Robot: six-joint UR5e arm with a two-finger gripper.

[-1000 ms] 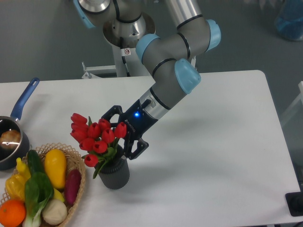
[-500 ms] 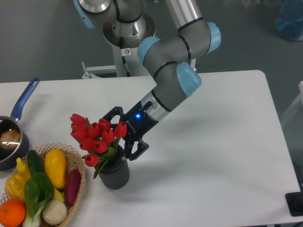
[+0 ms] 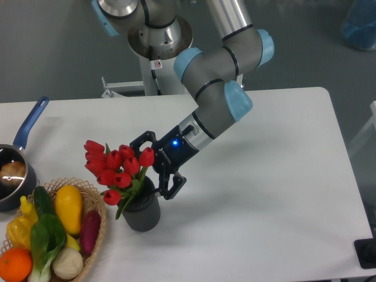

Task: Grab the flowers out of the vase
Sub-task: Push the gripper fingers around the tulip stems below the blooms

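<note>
- The tabletop (image 3: 276, 194) is plain white with rounded corners; beyond its far edge lies a grey floor, with the arm's metal pedestal (image 3: 154, 53) standing behind it.
- The vase (image 3: 143, 211), dark grey and ribbed, stands upright on the tabletop near its front left part.
- The flowers (image 3: 116, 167), a bunch of red tulip buds with green leaves, sit in the vase and lean away from it toward the upper left.
- The hand (image 3: 157, 167) reaches in from the vase's upper right, just above its rim, its black fingers spread on either side of the stems; one finger (image 3: 171, 187) shows just right of the vase, the other (image 3: 143, 140) behind the buds. Whether the fingers press the stems I cannot tell.
- A blue light glows on the wrist, up and right of the vase.
- A wicker basket (image 3: 97, 232) of vegetables sits just left of the vase, at the tabletop's front corner.
- A dark pot with a blue handle (image 3: 29, 124) stands farther left of the vase, cut by the frame's edge.
- A blue object (image 3: 358, 26) lies on the floor far to the vase's upper right.
</note>
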